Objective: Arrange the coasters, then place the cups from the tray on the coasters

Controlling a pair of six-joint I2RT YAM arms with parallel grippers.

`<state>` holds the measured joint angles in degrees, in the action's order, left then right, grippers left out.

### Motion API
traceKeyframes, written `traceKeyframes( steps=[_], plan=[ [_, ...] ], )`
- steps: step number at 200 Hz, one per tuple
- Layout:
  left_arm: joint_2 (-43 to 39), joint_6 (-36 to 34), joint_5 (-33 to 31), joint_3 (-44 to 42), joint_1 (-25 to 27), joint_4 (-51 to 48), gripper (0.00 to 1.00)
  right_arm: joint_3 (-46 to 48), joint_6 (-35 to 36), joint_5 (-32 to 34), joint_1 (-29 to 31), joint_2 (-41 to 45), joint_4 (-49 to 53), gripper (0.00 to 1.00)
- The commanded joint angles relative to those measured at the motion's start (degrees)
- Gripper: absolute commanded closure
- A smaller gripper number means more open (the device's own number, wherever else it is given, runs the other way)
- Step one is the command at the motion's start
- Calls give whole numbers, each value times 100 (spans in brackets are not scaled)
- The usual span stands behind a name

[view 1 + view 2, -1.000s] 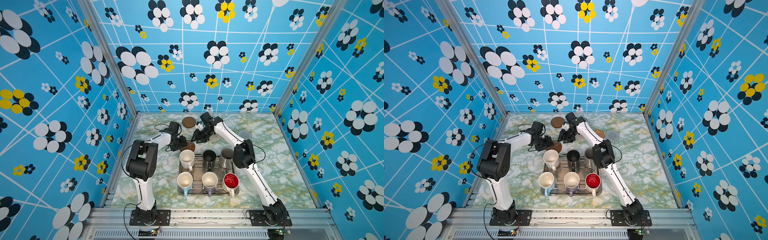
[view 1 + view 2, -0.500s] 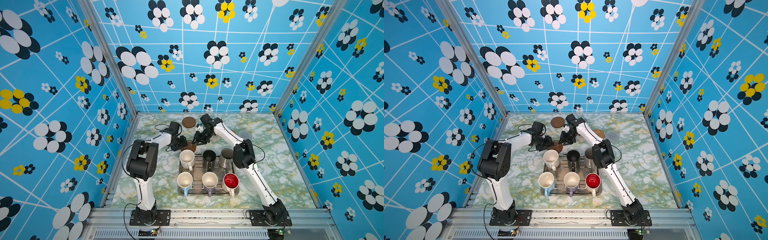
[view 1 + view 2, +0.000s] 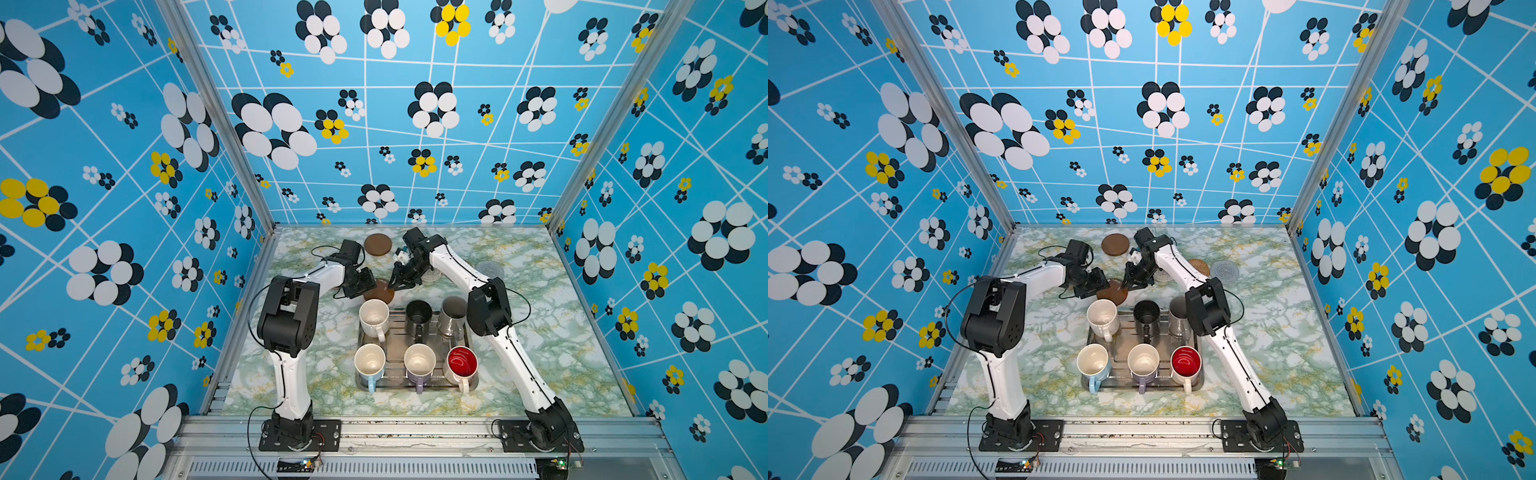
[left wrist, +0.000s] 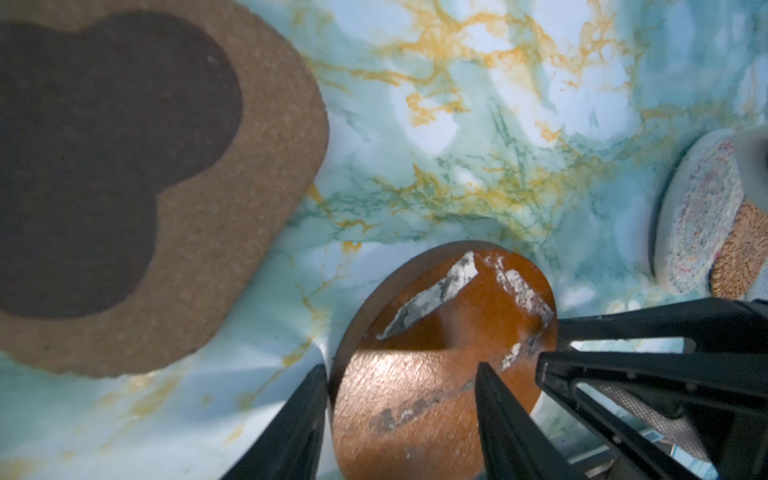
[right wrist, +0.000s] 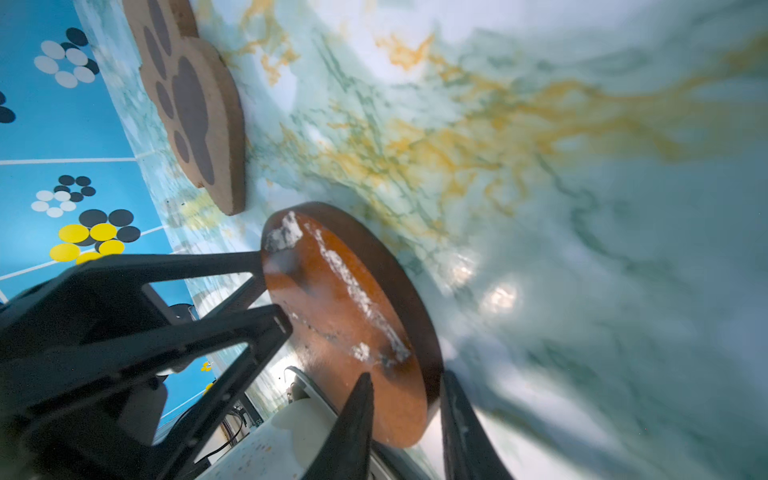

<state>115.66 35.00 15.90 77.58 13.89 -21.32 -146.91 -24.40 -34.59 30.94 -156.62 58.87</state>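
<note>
Both top views: right arm [image 3: 457,268] covers part of the white crochet coaster [image 3: 430,276] and part of the grey-beige mug [image 3: 452,319]. Left wrist view: paw coaster [image 4: 124,166] cut off at the view's edge. Whether left gripper [image 4: 401,368] or right gripper [image 5: 405,376] clamps the brown disc [image 4: 436,332]: undetermined.

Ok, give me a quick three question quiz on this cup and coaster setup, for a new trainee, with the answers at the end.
1. How many cups stand on the tray?
2. True or false: the left tool and the right tool are at separate coasters.
3. In both top views, which cup stands at the tray corner nearest the right arm's base? A: black. B: white with red inside. C: light blue.
Key: 1. Six. 2. False: both are at the same brown disc. 3. B.
</note>
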Motion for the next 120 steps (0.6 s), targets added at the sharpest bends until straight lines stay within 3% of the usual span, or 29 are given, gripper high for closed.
traceKeyframes(
  steps=[1,120],
  plan=[
    [525,133,445,98,102,135,43,72,-7,-58,98,-105,-12,71],
    [1399,216,772,1421,101,82,43,2,-412,-39,-276,-104,-514,75]
  ],
)
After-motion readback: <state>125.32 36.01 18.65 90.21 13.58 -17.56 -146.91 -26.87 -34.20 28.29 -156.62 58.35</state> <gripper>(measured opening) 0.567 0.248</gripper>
